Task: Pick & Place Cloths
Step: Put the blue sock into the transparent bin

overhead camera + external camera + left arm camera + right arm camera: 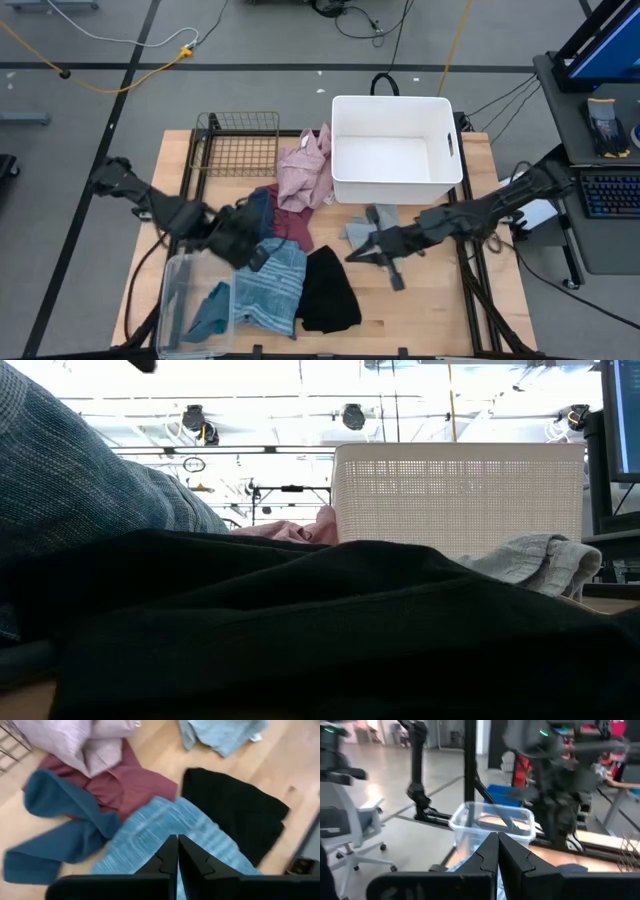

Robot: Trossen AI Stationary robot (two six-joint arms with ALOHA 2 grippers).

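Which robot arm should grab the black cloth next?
Probably the left. The left gripper, fingers shut, hovers over the blue-striped cloth right beside the black cloth. The right gripper sits near the grey cloth instead.

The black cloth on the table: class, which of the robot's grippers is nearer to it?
Right. The right gripper hangs just beside the black cloth, off its upper right corner. The left gripper is farther, across the blue-striped cloth.
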